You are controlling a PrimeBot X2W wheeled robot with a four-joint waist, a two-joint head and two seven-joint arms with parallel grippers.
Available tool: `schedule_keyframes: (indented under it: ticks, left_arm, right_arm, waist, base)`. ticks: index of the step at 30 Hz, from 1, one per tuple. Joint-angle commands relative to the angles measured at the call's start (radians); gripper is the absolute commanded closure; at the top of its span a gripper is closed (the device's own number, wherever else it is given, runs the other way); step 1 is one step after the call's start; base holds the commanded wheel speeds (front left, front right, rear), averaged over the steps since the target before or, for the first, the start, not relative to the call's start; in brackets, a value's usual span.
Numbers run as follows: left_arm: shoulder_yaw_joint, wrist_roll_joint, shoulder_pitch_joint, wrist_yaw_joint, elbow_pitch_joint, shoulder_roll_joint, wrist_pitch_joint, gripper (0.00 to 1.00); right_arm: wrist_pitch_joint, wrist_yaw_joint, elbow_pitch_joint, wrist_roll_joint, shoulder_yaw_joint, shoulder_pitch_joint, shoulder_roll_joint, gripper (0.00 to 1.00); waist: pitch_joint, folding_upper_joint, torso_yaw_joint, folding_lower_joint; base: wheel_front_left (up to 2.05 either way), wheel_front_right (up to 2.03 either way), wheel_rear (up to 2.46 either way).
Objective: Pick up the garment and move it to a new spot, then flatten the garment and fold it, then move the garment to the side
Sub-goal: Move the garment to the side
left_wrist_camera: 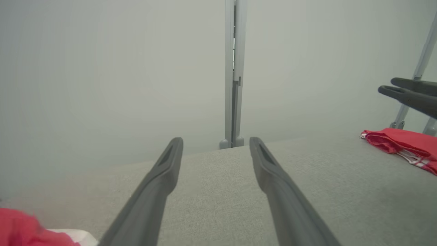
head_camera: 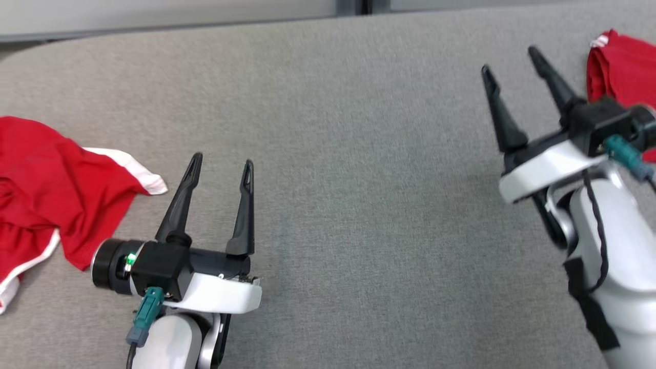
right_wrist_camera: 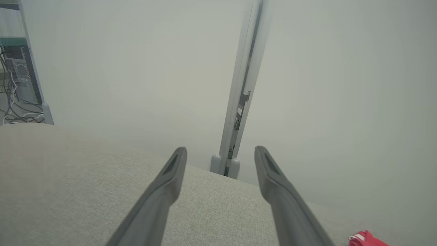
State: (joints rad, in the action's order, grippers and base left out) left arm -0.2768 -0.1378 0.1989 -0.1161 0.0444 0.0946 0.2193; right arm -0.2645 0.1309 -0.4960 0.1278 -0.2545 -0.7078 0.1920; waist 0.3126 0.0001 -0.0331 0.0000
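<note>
Partly hidden by the right pincer (head_camera: pixel 509 59), red garment (head_camera: pixel 622 66) runs off-frame.

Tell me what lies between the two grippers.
Bare grey surface lies between the left gripper and the right gripper; the head view shows it.

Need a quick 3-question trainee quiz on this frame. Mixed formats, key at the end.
1. True or false: the right gripper grips red cloth.
2. The crumpled red garment with white trim lies: A) beside the left gripper, on its outer side; B) between the two grippers; C) under the right gripper.
3. How many red garments lie on the grey surface?
Key: 1 false, its jaws stand open and empty. 2 A. 3 two; the second garment lies at the far right.
</note>
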Motion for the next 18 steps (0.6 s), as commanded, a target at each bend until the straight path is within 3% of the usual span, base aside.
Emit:
schedule_keyframes:
  ticks: [1, 11, 18]
  left_arm:
    - [0.015, -0.024, -0.021, -0.010, -0.032, -0.002, 0.015, 0.00]
    - [0.051, -0.065, -0.090, 0.010, -0.169, -0.009, 0.045, 0.00]
    - [0.092, -0.013, -0.175, 0.031, -0.145, -0.020, 0.045, 0.00]
  right_arm:
    - [-0.001, 0.000, 0.048, 0.022, -0.009, 0.059, -0.001, 0.00]
    - [-0.001, 0.000, 0.219, 0.024, 0.004, 0.313, -0.050, 0.00]
    - [-0.001, 0.000, 0.287, 0.007, 0.045, 0.504, -0.086, 0.00]
  waist:
    - [-0.065, -0.0001, 0.033, 0.0000]
    - [-0.185, -0.0001, 0.056, 0.0000]
    - [-0.259, -0.0001, 0.056, 0.0000]
  base:
    - [0.00, 0.00, 0.00]
    - [0.00, 0.00, 0.00]
    - [0.00, 0.00, 0.00]
